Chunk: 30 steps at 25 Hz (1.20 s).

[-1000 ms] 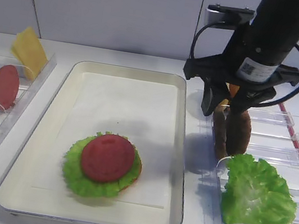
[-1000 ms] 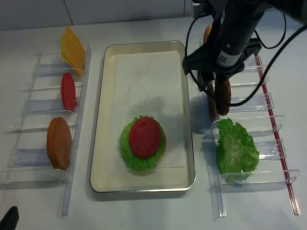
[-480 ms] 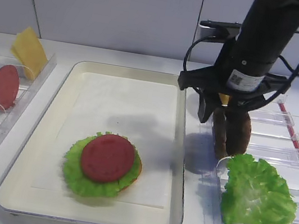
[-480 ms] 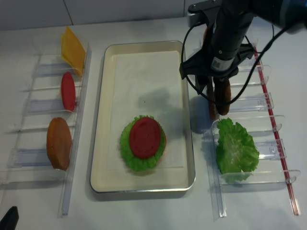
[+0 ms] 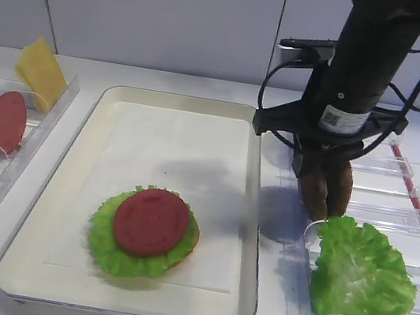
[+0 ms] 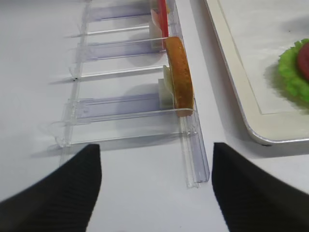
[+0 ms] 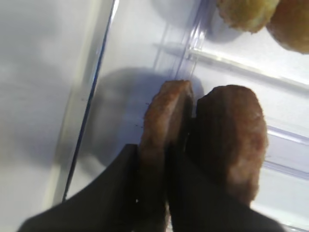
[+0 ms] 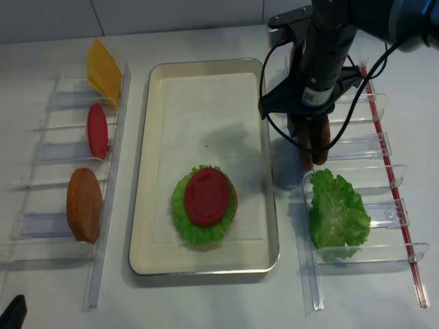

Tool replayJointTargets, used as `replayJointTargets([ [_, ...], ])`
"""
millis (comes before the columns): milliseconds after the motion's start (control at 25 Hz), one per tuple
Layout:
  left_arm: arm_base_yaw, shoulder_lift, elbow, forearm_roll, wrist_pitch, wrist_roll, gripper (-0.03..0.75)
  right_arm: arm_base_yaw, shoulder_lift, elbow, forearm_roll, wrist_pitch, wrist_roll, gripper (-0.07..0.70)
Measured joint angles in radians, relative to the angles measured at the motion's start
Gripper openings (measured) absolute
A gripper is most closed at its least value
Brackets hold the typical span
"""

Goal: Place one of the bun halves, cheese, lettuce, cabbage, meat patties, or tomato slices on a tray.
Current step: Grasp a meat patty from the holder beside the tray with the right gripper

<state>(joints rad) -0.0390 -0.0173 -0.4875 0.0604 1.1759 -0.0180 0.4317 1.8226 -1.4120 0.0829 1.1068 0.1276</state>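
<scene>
Risk: my right claw (image 7: 153, 193) grips one patty (image 7: 161, 130) in the rack at right of frame; its twin (image 7: 231, 140) touches it and may come along.

The tray (image 5: 246, 291) is shiny silver metal, lined with matt cream paper. The racks (image 6: 130, 108) are clear glossy plastic. The meat patties (image 7: 227, 145) look rough and grainy.

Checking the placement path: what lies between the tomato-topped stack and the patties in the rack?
In the high view, only bare tray liner and rim separate stack from meat patties.
</scene>
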Motion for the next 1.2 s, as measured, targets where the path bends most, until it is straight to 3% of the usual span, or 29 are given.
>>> replayJointTargets([
  [120,0.0,0.0,0.0,0.002,0.0,0.0,0.473,0.0,0.0,0.0,-0.016,0.002,0.0,0.148],
  [520,0.0,0.0,0.0,0.002,0.0,0.0,0.473,0.0,-0.009,-0.002,-0.027,0.006,-0.017,0.148],
  [1200,0.0,0.0,0.0,0.002,0.0,0.0,0.473,0.002,-0.259,-0.061,0.039,0.093,-0.071,0.145],
])
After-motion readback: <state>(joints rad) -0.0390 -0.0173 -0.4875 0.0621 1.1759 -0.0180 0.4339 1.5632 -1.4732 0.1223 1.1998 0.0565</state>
